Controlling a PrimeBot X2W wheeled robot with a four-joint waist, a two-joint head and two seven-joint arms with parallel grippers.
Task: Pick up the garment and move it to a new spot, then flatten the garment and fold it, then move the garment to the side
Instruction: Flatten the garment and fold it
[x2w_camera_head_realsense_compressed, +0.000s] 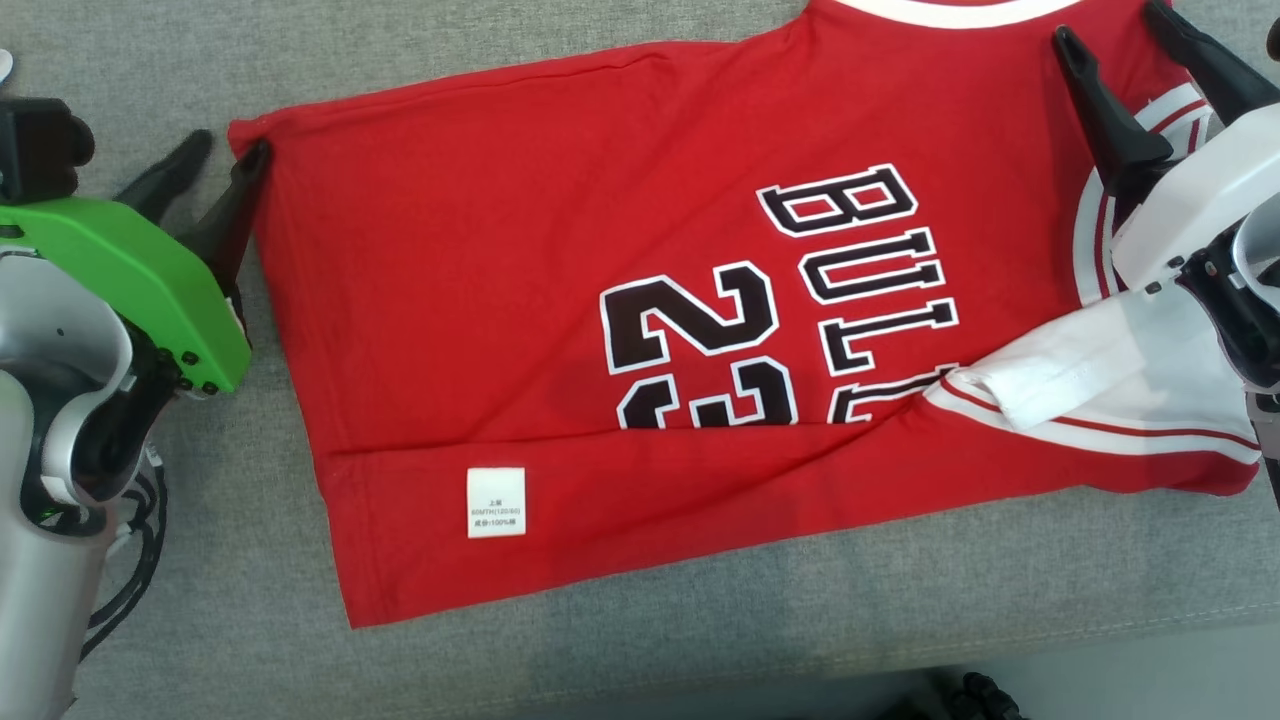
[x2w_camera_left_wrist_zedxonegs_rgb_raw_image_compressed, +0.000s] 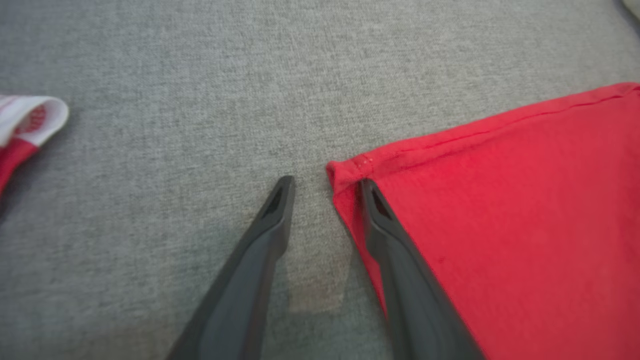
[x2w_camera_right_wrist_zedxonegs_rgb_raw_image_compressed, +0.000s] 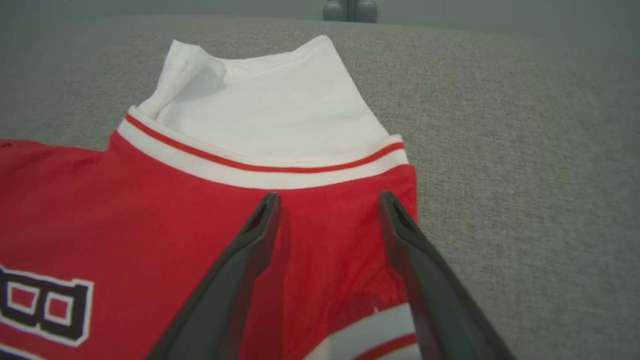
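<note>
The garment (x2w_camera_head_realsense_compressed: 560, 330) is a red jersey with black and white lettering, white trim and white sleeves. It lies spread sideways on the grey cloth surface, with its near long edge folded over and a white label showing. My left gripper (x2w_camera_head_realsense_compressed: 222, 158) is at the jersey's far left corner. In the left wrist view that gripper (x2w_camera_left_wrist_zedxonegs_rgb_raw_image_compressed: 326, 181) is open, with the hem corner (x2w_camera_left_wrist_zedxonegs_rgb_raw_image_compressed: 345, 170) between the fingertips and one finger lying on the red cloth. My right gripper (x2w_camera_head_realsense_compressed: 1110, 28) is open over the shoulder end, its fingers just above red cloth (x2w_camera_right_wrist_zedxonegs_rgb_raw_image_compressed: 330, 196) just short of the white sleeve (x2w_camera_right_wrist_zedxonegs_rgb_raw_image_compressed: 265, 110).
The grey padded surface (x2w_camera_head_realsense_compressed: 200, 620) ends at a front edge at the lower right of the head view. A small white and red piece of cloth (x2w_camera_left_wrist_zedxonegs_rgb_raw_image_compressed: 25, 120) lies apart from the jersey, left of my left gripper. Two grey round objects (x2w_camera_right_wrist_zedxonegs_rgb_raw_image_compressed: 350, 10) stand beyond the surface.
</note>
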